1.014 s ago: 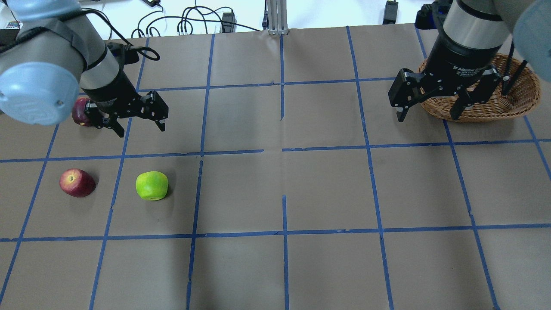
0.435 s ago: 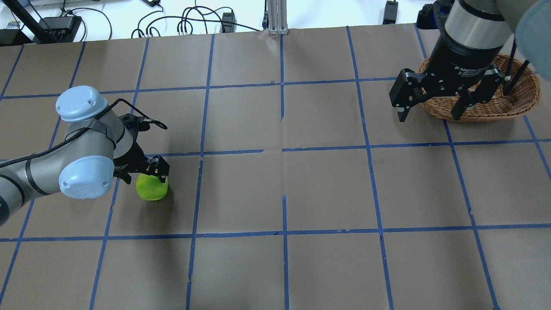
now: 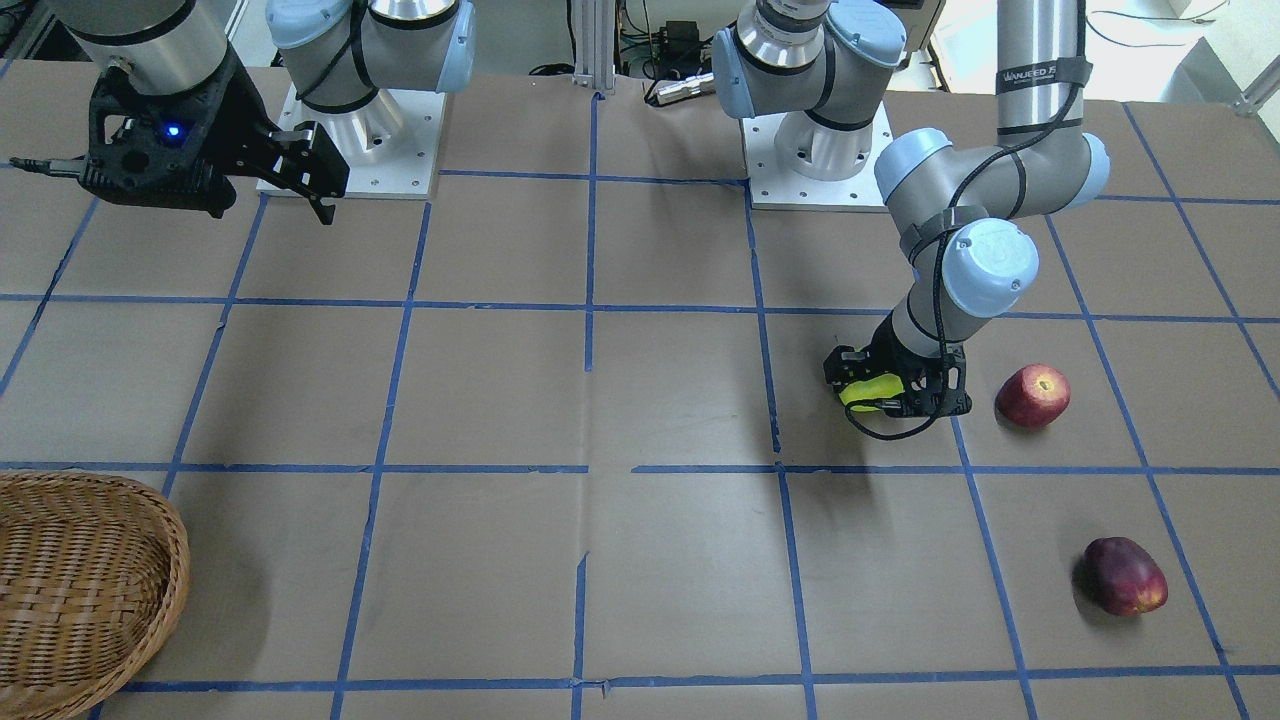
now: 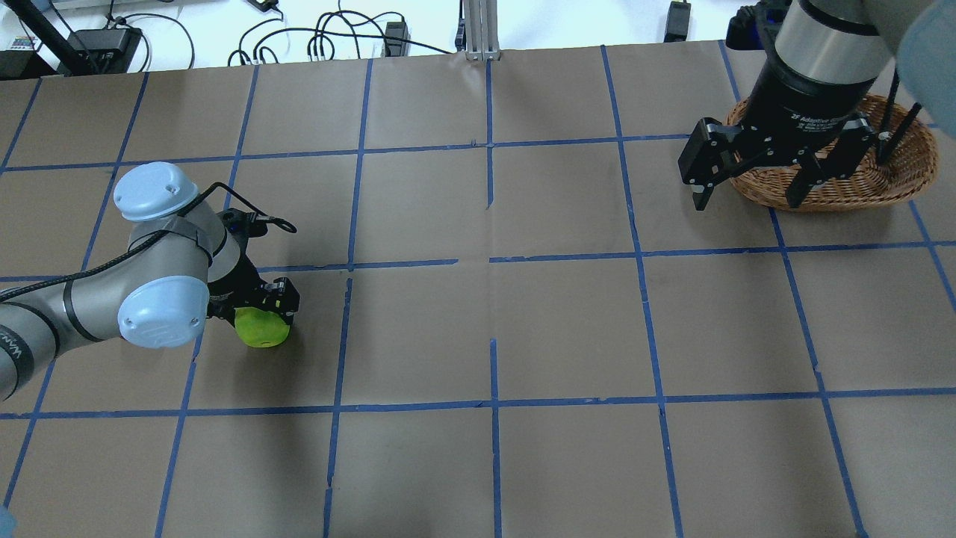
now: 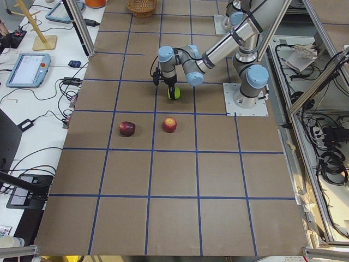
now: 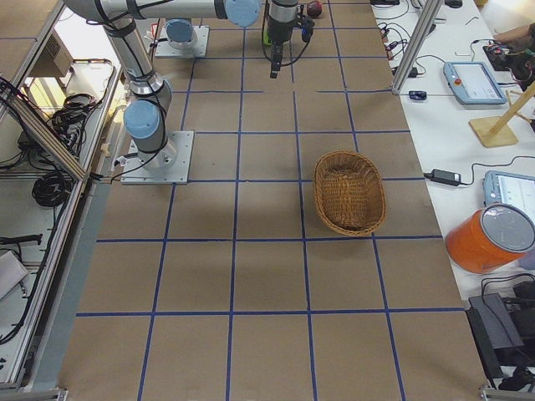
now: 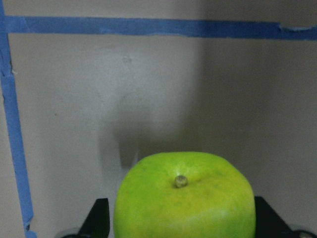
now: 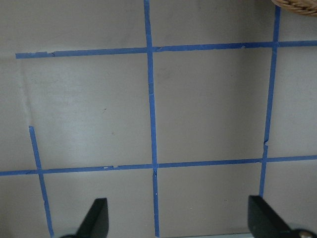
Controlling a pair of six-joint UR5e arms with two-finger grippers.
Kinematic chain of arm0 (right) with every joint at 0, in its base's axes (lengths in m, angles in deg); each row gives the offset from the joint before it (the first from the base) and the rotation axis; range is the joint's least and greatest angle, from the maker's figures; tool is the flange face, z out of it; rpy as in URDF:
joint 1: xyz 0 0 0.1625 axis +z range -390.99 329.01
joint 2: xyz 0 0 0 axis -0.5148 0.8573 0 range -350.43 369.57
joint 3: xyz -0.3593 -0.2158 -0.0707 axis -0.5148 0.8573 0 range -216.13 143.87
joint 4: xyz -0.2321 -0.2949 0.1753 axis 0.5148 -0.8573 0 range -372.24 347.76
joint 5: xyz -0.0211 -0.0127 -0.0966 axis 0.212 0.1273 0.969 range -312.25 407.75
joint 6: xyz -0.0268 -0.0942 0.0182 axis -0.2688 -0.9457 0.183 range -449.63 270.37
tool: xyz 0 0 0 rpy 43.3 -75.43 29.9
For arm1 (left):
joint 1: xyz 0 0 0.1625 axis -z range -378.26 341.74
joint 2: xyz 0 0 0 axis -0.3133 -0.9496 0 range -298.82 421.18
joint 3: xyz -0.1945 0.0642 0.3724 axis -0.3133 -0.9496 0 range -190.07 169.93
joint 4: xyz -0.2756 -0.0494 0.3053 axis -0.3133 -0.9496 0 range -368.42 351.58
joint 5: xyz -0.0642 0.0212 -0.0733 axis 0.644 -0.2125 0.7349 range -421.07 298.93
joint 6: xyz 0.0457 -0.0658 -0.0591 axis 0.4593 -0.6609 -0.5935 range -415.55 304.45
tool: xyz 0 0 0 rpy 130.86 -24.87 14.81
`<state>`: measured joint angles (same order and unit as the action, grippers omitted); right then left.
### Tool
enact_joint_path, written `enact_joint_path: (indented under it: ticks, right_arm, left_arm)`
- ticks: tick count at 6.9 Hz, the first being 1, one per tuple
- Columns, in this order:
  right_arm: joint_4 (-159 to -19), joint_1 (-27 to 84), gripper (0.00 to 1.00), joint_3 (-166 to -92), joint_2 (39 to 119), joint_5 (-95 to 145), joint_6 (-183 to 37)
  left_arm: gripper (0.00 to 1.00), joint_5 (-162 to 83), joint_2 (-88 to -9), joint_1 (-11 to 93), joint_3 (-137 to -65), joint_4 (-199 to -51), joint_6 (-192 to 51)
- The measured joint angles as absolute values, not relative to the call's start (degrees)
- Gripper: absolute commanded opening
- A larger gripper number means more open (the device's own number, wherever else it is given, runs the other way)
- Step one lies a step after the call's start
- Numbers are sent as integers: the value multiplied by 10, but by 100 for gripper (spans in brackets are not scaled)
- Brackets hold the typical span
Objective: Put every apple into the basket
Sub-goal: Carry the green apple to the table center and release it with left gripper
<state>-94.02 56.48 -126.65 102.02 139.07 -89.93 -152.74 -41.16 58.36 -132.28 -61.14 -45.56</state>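
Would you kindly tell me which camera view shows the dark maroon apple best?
The front-facing view: the dark maroon apple lies whole and unobstructed. Exterior left shows it smaller; exterior right barely, at the top edge; overhead and wrist views not at all.

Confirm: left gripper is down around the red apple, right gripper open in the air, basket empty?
One thing is off. The left gripper is down around the green apple, not the red apple, which lies apart on the table in the front-facing view. The left wrist view shows green between the fingers. The rest holds: right gripper open in the air, basket empty.
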Motion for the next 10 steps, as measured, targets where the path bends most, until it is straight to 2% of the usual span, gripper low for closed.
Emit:
enact_joint_path:
  ticks: [2, 4, 5, 6, 7, 10]
  right_arm:
    - [-940, 563, 100, -1267, 1020, 1391, -900]
    - [-939, 563, 100, -1267, 1020, 1391, -898]
    - [-937, 562, 100, -1267, 1019, 1391, -898]
    - [-939, 562, 100, -1268, 1018, 1390, -898]
    - [-940, 561, 100, -1269, 1017, 1390, -900]
    - [-940, 560, 100, -1277, 1000, 1388, -900]
  left_arm:
    - [19, -1476, -413, 612, -1261, -665, -560]
    - [19, -1435, -447, 725, -1153, -730, -746]
    - [21, -1406, -475, 783, -1121, -723, -837]
    - [54, -1380, -507, 833, -1103, -685, -899]
    - [100, -1376, -540, 871, -1094, -640, -936]
    - [100, -1387, -572, 886, -1073, -604, -946]
